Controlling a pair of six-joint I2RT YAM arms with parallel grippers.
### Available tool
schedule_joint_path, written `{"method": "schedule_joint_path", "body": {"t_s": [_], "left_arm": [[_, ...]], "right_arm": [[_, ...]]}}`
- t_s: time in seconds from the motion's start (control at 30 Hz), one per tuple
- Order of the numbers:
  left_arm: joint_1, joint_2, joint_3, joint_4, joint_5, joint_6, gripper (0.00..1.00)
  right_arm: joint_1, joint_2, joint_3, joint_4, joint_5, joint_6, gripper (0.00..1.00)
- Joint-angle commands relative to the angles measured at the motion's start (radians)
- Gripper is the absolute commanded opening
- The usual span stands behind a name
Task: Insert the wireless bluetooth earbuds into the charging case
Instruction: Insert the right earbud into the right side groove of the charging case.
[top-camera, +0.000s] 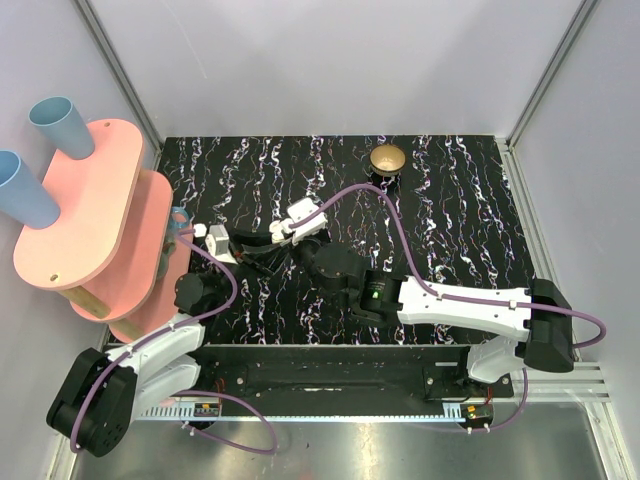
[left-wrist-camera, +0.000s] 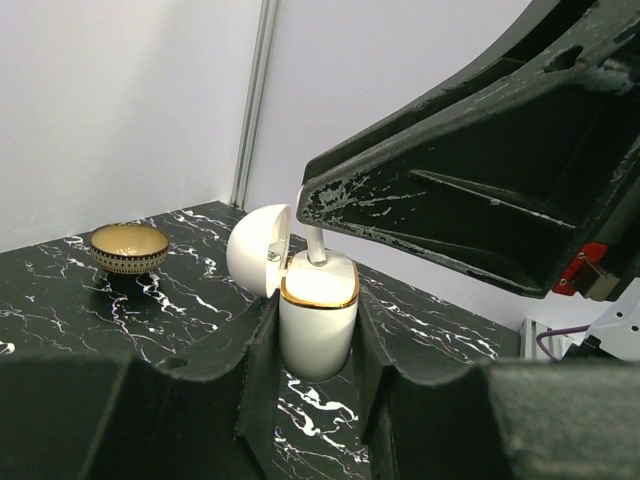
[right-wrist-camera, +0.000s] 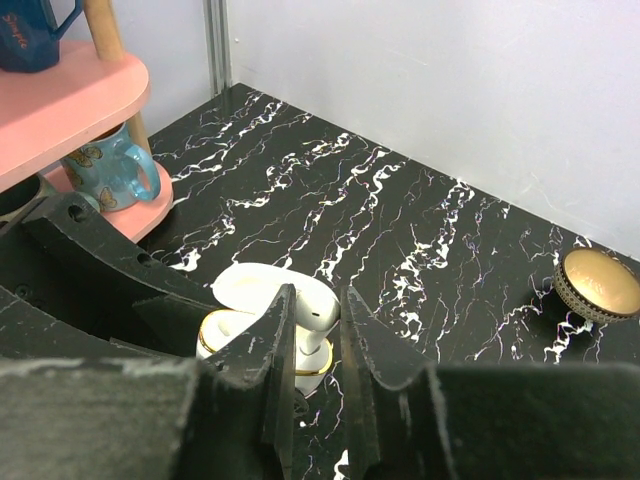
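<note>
The charging case is white with a gold rim and is held upright above the black marble table, its lid swung open to the left. My left gripper is shut on the case body, one finger on each side. One white earbud is pinched in my right gripper, directly above the case. Its stem points down and reaches the case's open top. In the top view both grippers meet left of the table's centre, and they hide the case and earbud there.
A gold round dish on a black base sits at the far edge of the table. A pink three-tier shelf with blue cups stands at the left, and a blue mug is on its lower tier.
</note>
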Motion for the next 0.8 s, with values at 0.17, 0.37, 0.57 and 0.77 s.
{"method": "schedule_joint_path", "body": {"t_s": [0.17, 0.37, 0.57, 0.77], "left_arm": [[-0.001, -0.026, 0.03, 0.399, -0.036, 0.002, 0.0], [-0.003, -0.017, 0.031, 0.401, -0.035, 0.01, 0.0], [-0.003, -0.008, 0.033, 0.401, -0.027, 0.013, 0.0], [-0.003, -0.002, 0.037, 0.399, -0.021, 0.013, 0.0]], "right_arm": [[0.008, -0.033, -0.038, 0.009, -0.023, -0.019, 0.0], [0.009, -0.024, -0.025, -0.011, -0.054, -0.079, 0.0], [0.009, -0.025, -0.021, 0.012, -0.033, -0.146, 0.0], [0.008, -0.034, -0.012, -0.008, -0.065, -0.175, 0.0]]}}
